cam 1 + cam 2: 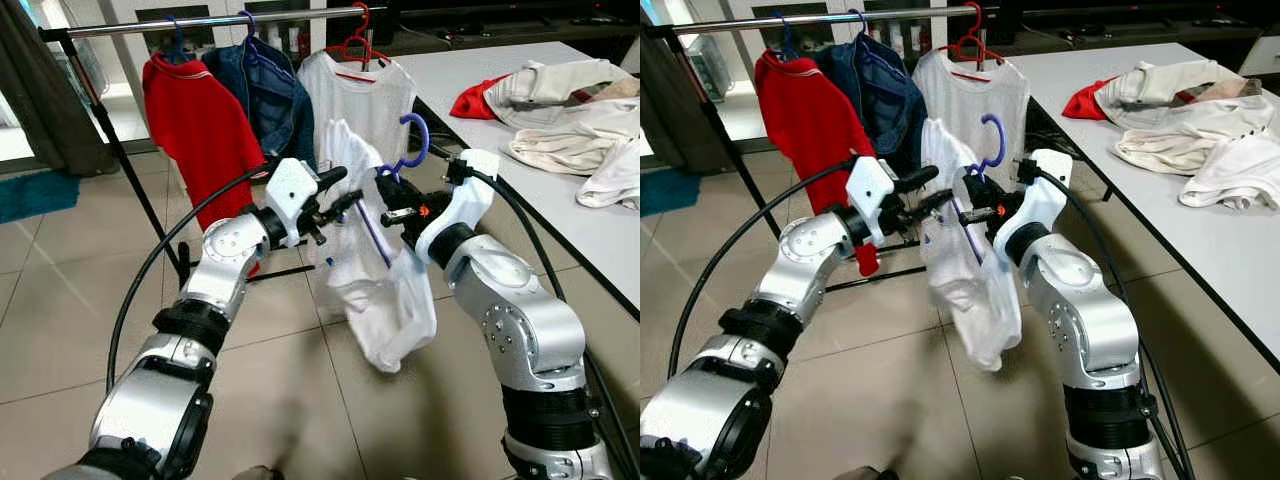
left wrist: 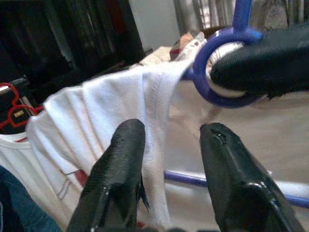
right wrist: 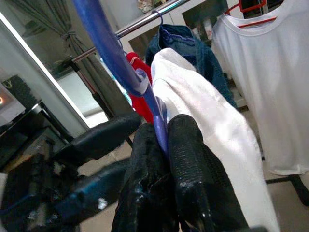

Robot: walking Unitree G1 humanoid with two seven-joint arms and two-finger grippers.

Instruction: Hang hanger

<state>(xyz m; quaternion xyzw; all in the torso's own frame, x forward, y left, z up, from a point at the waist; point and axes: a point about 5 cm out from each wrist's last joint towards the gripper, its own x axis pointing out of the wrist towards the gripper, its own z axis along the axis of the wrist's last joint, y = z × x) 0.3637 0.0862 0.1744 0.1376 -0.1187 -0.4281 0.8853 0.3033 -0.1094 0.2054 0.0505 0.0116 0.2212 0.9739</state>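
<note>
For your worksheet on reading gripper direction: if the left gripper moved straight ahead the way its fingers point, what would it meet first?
Most likely the white shirt draped on the blue hanger. The left gripper stands open, its fingers either side of the fabric's edge. How far off the cloth is remains unclear.

I see my right gripper (image 1: 978, 201) clamped on the purple hanger (image 1: 989, 141), a white shirt (image 1: 962, 260) draped from it. My left gripper (image 1: 930, 192), fingers apart, sits beside the cloth. Behind stands the clothes rail (image 1: 820, 17).
</note>
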